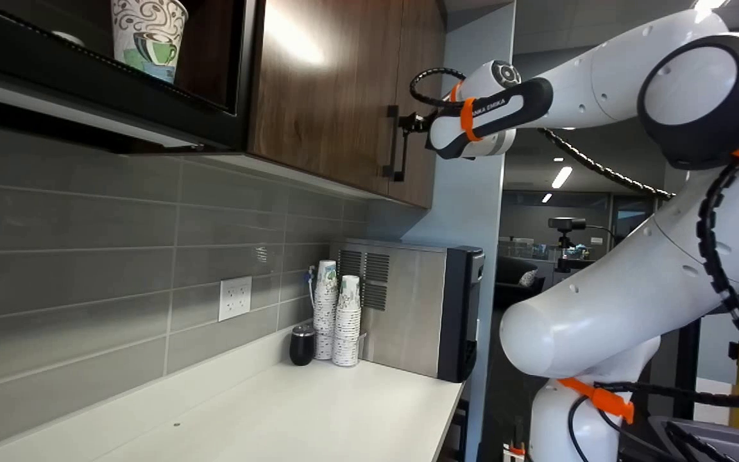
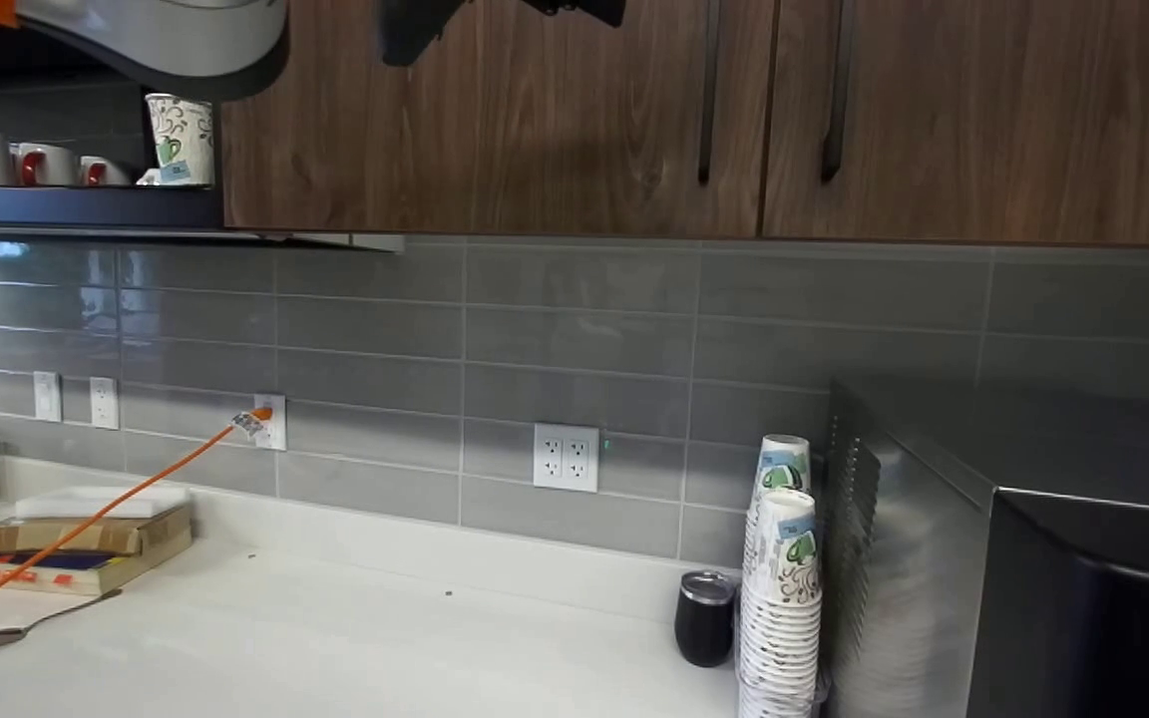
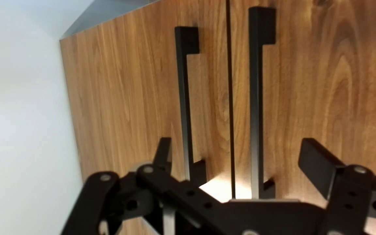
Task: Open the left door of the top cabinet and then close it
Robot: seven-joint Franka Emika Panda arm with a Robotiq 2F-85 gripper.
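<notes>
A white counter runs along a grey-tiled wall — glossy, with pale grout. Above the counter, a power outlet is set in the tiling; at the counter's end stands a light blue wall. Past the counter lies a dim room — dark sofa, patterned cushion, lit ceiling lights.

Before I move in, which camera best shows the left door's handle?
The wrist view: the left door's handle shows large, nearly end to end. In an exterior view the handle looks small and oblique; in an exterior view the handle is cropped at top.
</notes>
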